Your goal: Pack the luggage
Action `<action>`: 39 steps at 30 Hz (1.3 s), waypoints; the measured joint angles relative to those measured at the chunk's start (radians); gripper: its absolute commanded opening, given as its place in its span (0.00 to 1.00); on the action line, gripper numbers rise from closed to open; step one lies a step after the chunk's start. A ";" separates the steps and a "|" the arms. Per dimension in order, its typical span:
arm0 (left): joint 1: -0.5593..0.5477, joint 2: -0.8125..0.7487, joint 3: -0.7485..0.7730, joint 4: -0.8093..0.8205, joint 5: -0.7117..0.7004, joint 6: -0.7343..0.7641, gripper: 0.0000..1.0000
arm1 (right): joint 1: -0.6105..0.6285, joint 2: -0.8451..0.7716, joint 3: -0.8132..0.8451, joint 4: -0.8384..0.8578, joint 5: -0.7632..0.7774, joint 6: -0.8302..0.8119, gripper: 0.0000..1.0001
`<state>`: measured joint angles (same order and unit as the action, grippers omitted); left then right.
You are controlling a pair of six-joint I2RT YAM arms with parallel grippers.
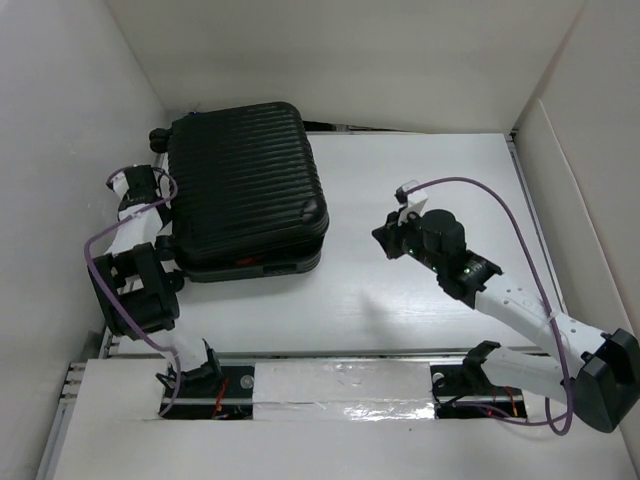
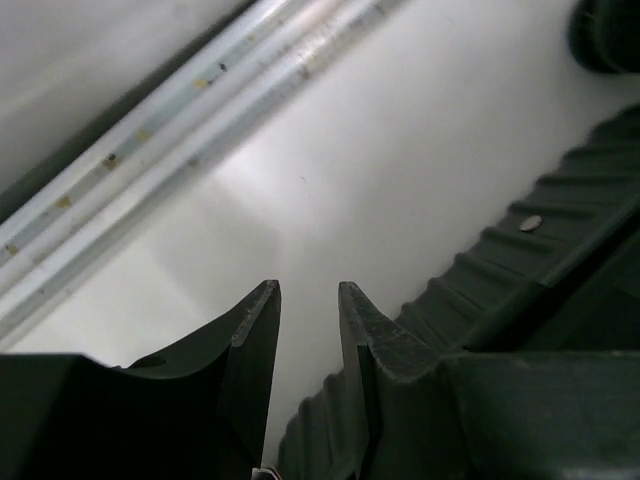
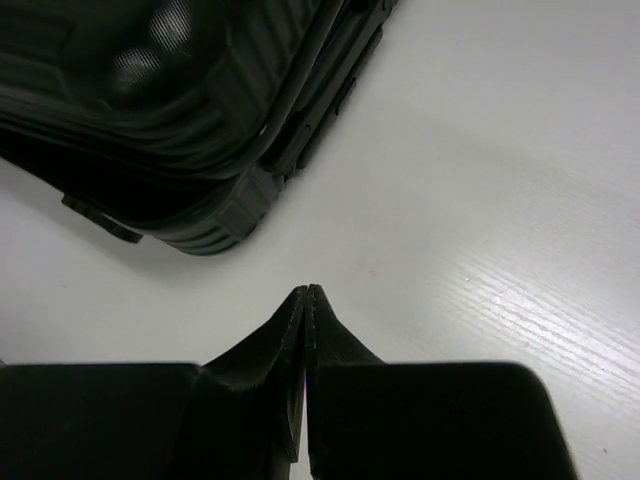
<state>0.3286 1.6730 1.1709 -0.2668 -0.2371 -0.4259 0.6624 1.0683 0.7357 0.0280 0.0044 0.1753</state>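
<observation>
The luggage point(image 1: 245, 190), a black ribbed hard-shell suitcase, lies flat with its lid slightly ajar at the table's far left. My left gripper point(image 1: 133, 186) is at the suitcase's left edge; in the left wrist view its jaws point(image 2: 308, 292) stand slightly apart with nothing between them, the ribbed shell point(image 2: 500, 270) just to the right of them. My right gripper point(image 1: 385, 240) hovers over bare table right of the suitcase; in the right wrist view it point(image 3: 308, 292) is shut and empty, pointing at the suitcase's near corner point(image 3: 225, 205).
White walls enclose the table on the left, back and right. A metal rail point(image 2: 180, 120) runs along the left wall beside the suitcase. A suitcase wheel point(image 1: 158, 137) sits at the far left corner. A silver-taped strip point(image 1: 340, 385) crosses the near edge between the arm bases.
</observation>
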 measured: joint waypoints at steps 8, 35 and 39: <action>-0.294 -0.277 -0.237 0.016 0.031 -0.028 0.28 | -0.103 -0.007 -0.002 -0.044 0.000 -0.002 0.32; -0.538 -0.224 0.384 0.219 0.128 -0.146 0.61 | -0.334 0.013 -0.097 -0.015 0.008 0.131 0.16; -0.353 0.059 0.618 0.150 0.170 -0.116 0.60 | -0.336 0.093 -0.064 0.011 0.009 0.130 0.25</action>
<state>-0.0242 1.7317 1.7893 -0.1173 -0.0669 -0.5415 0.3264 1.1614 0.6716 0.0387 0.0135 0.3058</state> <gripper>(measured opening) 0.610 0.220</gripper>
